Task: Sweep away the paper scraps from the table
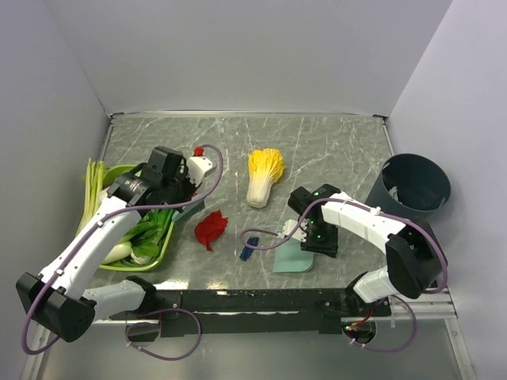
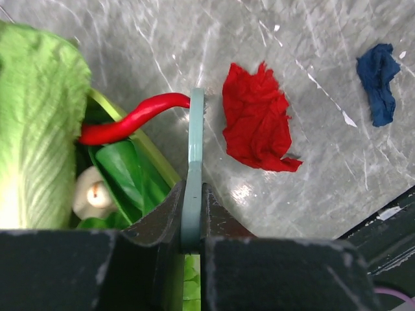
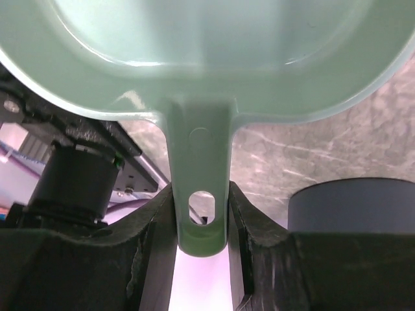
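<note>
Plainly, the chili could be dragged off the tray rim, since it lies just beside the scraper on which the left jaws are clamped; the light paper could also be pushed past the dustpan, whose handle is clamped in the right jaws. On the bench are counted one red scrap and one dark blue scrap, between the two tools.

Top view overhead, whole table; wrist views close; left shares red scrap.
</note>
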Robot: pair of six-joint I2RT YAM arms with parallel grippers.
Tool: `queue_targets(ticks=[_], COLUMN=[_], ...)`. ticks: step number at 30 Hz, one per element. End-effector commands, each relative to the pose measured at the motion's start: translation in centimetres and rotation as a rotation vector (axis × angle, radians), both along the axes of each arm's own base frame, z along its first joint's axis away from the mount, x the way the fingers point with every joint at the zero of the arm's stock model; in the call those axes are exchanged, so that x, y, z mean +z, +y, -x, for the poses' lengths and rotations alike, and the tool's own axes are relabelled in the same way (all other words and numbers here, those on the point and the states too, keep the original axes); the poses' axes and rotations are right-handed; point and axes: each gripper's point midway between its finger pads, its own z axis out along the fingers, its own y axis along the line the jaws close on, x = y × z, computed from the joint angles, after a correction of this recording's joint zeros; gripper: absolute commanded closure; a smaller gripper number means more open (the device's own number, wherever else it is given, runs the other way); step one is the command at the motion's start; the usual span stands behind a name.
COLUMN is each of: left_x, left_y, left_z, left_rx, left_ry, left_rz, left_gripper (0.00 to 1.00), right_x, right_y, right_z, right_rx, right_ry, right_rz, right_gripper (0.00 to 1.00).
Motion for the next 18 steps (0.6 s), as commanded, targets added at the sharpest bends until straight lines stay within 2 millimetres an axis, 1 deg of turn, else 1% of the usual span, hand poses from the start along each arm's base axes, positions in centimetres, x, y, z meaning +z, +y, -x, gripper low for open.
queue_targets(ticks=[1, 4, 5, 6, 7, 9, 10, 11, 13, 14, 16, 18], left_x=[-1.3, -2.7, -3.0, -3.8, -3.9, -4.0, -3.8, -3.3, -2.9, -2.3, -1.3, 0.5], left_y=[1.1, 0.9, 0.6, 0.4, 0.1, -1.1, -1.6, -2.7, -3.8, -4.5, -6.4, -7.8], left_z=[-0.1, 0.2, 0.5, 0.8, 1.0, 1.7, 2.0, 2.3, 2.8, 2.8, 3.8, 4.5], left_rx=[0.082, 0.080, 0.067, 0.054, 0.046, -0.007, -0.023, -0.063, -0.105, -0.130, -0.222, -0.322], left_ry=[0.014, 0.052, 0.071, 0.104, 0.118, 0.160, 0.168, 0.183, 0.203, 0.202, 0.235, 0.227], left_rz=[-0.030, -0.026, -0.015, -0.019, -0.009, 0.040, 0.060, 0.105, 0.145, 0.171, 0.251, 0.315], left_gripper=[0.99, 0.99, 0.99, 0.99, 0.99, 0.99, 0.99, 0.99, 0.99, 0.99, 0.99, 0.99], right_x=[-0.6, -0.5, -0.5, -0.3, -0.4, -0.3, -0.3, -0.5, -0.5, -0.5, -0.6, -0.7], right_y=[0.5, 1.5, 1.9, 2.4, 2.8, 3.4, 3.6, 3.7, 3.9, 4.0, 4.2, 4.1], right_z=[-1.0, -1.5, -1.5, -1.9, -1.8, -2.0, -2.0, -1.9, -1.9, -1.8, -1.8, -1.5], right_rx=[-0.021, -0.021, -0.021, -0.017, -0.011, 0.003, 0.007, 0.013, 0.012, 0.011, 0.009, 0.003], right_ry=[-0.071, -0.061, -0.054, -0.054, -0.049, -0.050, -0.049, -0.041, -0.038, -0.036, -0.031, -0.019], right_rz=[0.060, 0.060, 0.055, 0.050, 0.045, 0.042, 0.040, 0.044, 0.041, 0.038, 0.035, 0.035], right_gripper=[1.00, 1.00, 1.00, 1.00, 1.00, 1.00, 1.00, 1.00, 1.00, 1.00, 1.00, 1.00])
